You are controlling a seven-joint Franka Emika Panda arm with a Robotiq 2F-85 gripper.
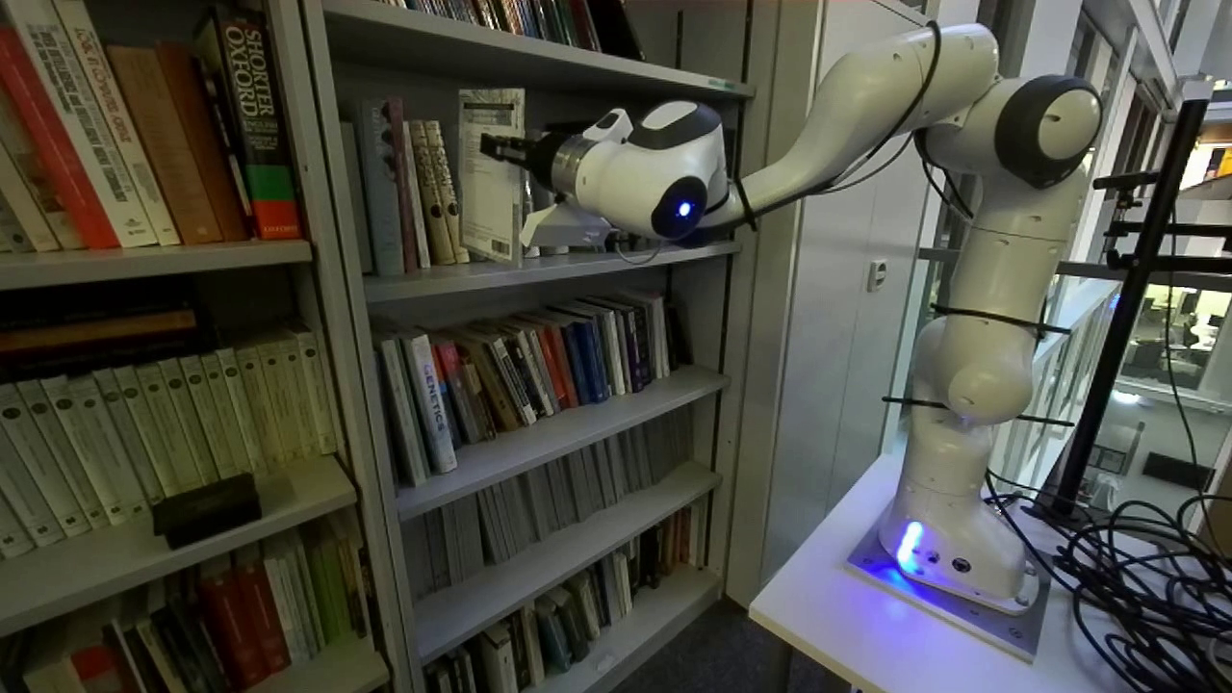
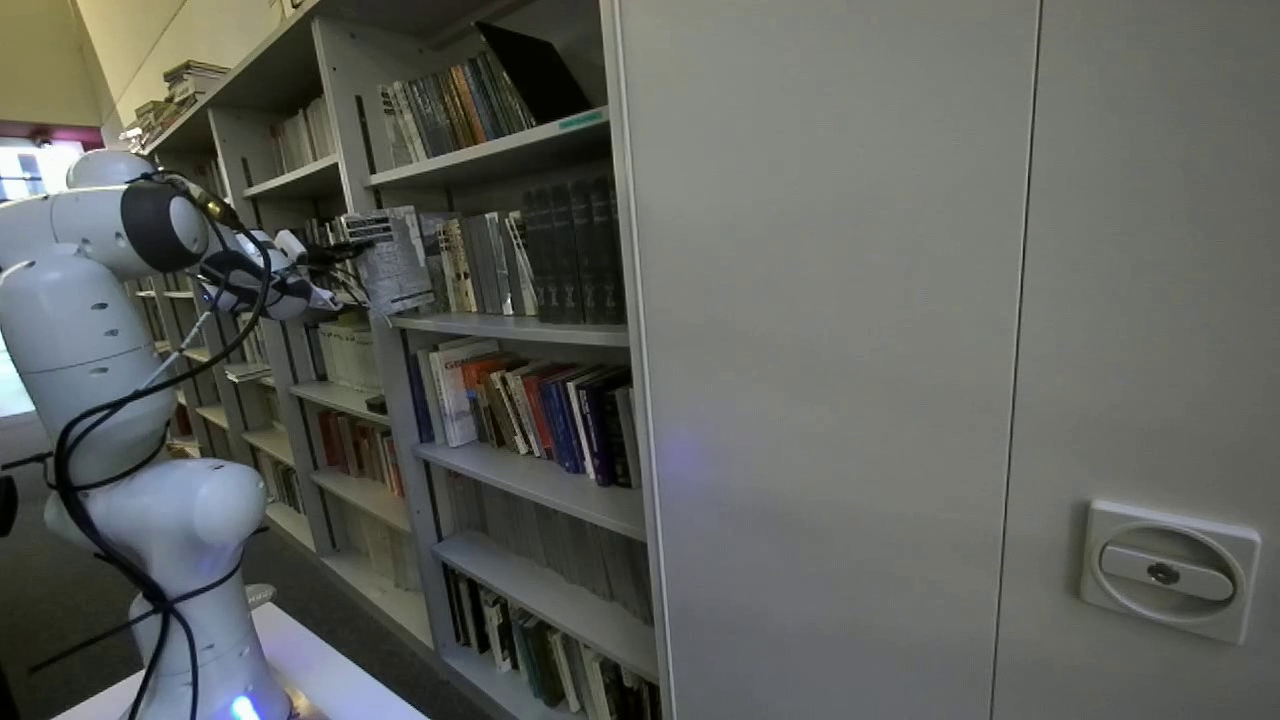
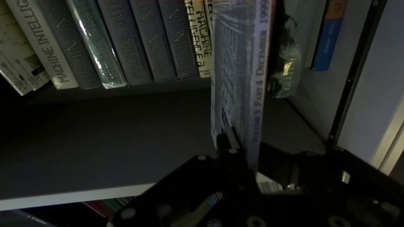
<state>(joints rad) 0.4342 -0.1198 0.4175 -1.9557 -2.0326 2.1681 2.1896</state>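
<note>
In an exterior view we see the white jointed arm (image 1: 866, 91) bent high, its black two-fingered gripper (image 1: 499, 148) pointing almost level toward nine o'clock and pinched narrowly upon a thin, upright, grey-white printed book (image 1: 489, 207), near the front edge of a light-grey shelf (image 1: 414, 286).

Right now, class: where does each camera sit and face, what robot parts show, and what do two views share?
In an exterior view, beside the arm: faces bookshelves; arm at picture right, base included.
In an exterior view, beside the arm: faces bookshelves and grey panel; arm at picture left, cropped.
Wrist view, on the wrist: faces a shelf; gripper shows, shut on a book.
Both exterior views share arm, bookshelves and book.
</note>
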